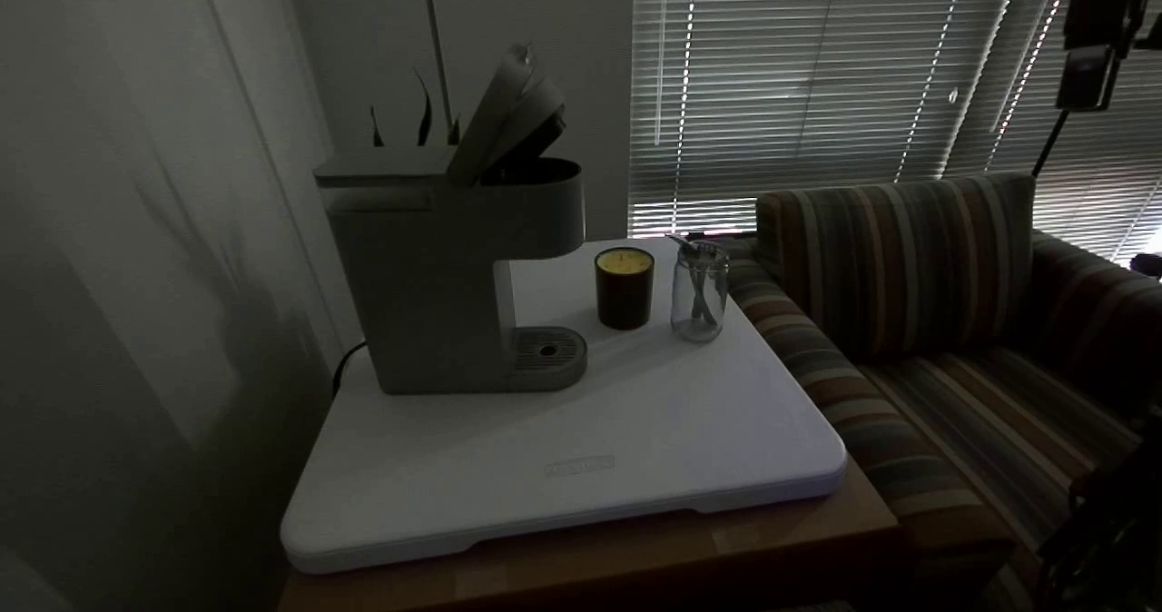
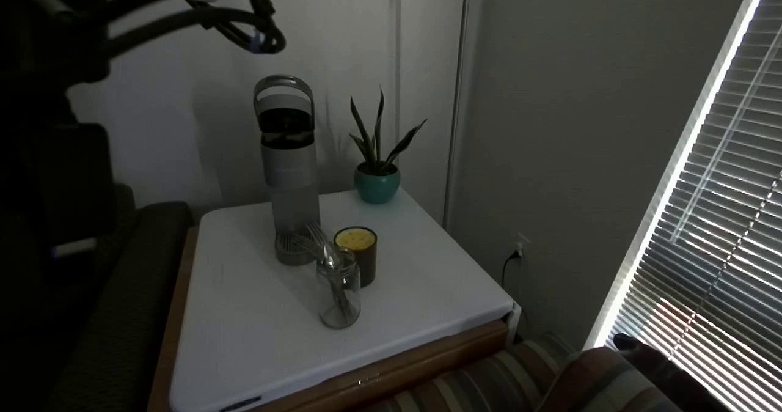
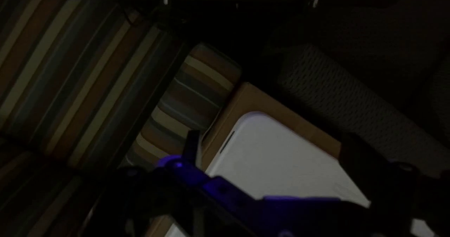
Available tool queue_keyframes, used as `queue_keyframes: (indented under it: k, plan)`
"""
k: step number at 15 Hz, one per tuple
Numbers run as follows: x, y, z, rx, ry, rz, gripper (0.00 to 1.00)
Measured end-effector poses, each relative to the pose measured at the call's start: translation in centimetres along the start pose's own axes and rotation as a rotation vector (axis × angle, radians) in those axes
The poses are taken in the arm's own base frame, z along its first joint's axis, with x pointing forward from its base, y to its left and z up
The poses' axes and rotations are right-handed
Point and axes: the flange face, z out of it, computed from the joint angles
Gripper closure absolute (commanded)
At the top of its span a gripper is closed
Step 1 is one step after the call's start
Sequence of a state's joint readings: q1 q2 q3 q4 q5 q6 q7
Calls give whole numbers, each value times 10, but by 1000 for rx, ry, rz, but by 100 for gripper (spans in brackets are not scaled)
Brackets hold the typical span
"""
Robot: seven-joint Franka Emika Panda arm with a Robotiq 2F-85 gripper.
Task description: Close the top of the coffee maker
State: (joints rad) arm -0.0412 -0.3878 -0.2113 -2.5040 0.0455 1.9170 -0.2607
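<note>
Hinged grey plastic lid flap stands tilted up on boxy grey coffee maker; dark two-fingered gripper, fingers spread wide.

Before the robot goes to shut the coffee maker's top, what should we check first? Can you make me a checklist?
1. Top up, so there's something to close: ok, it stands open in both exterior views.
2. Coffee maker upright: ok, it stands level on the white tabletop.
3. Gripper open: ok, its jaws are apart in the wrist view, holding nothing.
4. Gripper at the top: not ok, the wrist view shows tabletop and striped sofa, no coffee maker.
5. Candle and glass jar out of the way: probably ok, both stand apart from the coffee maker.
6. Nothing stuck under the top: cannot tell, too dark.
</note>
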Motion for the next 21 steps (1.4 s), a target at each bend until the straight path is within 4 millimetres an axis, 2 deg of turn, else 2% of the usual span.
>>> queue_keyframes:
  k: [3,7,9,12,17,21]
  plan:
    - [10,1,0,-5,-5,-48,0]
    - [11,1,-1,-7,-1,-53,0]
    - [19,-4,-5,-10,55,-34,0]
    - [44,-24,-14,26,225,37,0]
    - [99,-81,-15,160,453,106,0]
    - [109,-84,-13,165,460,110,0]
